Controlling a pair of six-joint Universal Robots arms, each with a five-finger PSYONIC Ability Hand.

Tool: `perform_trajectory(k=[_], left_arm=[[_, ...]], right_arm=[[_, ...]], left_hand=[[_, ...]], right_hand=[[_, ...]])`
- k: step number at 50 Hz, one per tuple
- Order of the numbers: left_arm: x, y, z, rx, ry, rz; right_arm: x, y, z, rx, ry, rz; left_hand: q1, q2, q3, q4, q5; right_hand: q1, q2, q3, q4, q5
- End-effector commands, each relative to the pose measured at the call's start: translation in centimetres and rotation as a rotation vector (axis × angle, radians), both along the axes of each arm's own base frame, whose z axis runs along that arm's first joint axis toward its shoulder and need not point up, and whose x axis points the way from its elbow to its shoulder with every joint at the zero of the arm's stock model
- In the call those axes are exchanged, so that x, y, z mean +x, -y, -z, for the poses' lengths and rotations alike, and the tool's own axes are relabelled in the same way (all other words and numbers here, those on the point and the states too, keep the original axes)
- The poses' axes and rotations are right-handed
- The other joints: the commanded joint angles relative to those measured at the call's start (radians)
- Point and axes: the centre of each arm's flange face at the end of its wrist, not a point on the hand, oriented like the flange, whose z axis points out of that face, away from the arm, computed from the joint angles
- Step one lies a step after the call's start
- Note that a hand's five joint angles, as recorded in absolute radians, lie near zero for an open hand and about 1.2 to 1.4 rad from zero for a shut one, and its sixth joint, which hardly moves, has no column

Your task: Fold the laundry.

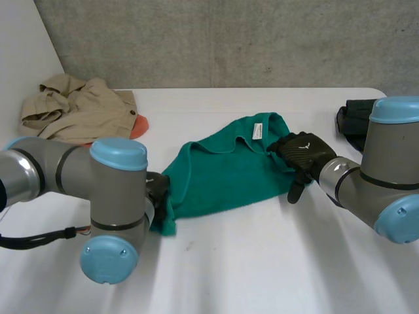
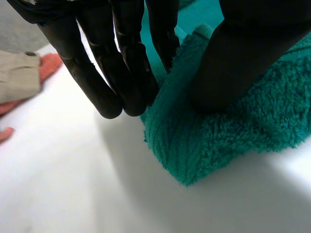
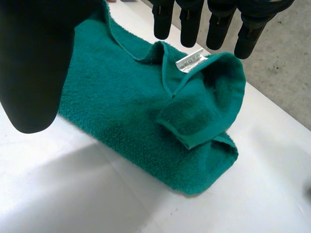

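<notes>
A green towel (image 1: 222,170) lies crumpled across the middle of the white table (image 1: 262,261), with a white label (image 1: 258,130) near its far right end. My left hand (image 1: 157,190) is at the towel's near left corner. In the left wrist view the left hand (image 2: 112,63) pinches that corner of the towel (image 2: 233,131) between thumb and fingers. My right hand (image 1: 304,152) hovers over the towel's right end. From the right wrist, the right hand (image 3: 29,63) is open, fingers straight above the folded-over edge of the towel (image 3: 121,107) and its label (image 3: 190,60).
A beige garment (image 1: 78,108) lies bunched at the far left of the table, with an orange cloth (image 1: 137,125) peeking out beside it. A dark item (image 1: 353,121) sits at the far right behind my right arm. A grey wall runs behind the table.
</notes>
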Motion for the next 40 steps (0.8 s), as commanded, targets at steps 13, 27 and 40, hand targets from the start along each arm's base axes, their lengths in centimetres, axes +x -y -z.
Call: perform_trajectory(k=[13, 27, 40], left_arm=[[1.3, -5.0, -13.7, -0.227, -0.093, 0.186], [3.0, -7.0, -19.0, -0.368, -0.182, 0.194], [4.4, -3.6, -19.1, -0.432, -0.183, 0.127]], right_arm=[[8.7, 2.6, -3.0, -0.198, 0.148, -0.317], [13.4, 5.8, 4.9, -0.308, 0.092, -0.295], [12.1, 10.4, 0.7, -0.542, 0.229, -0.151]], left_hand=[[0.236, 0.205, 0.213, 0.205, 0.244], [0.236, 0.205, 0.213, 0.205, 0.244], [0.236, 0.205, 0.213, 0.205, 0.244]], right_hand=[[-0.046, -0.031, -0.031, -0.038, -0.048], [-0.046, -0.031, -0.031, -0.038, -0.048], [1.176, 1.191, 1.191, 1.184, 1.173]])
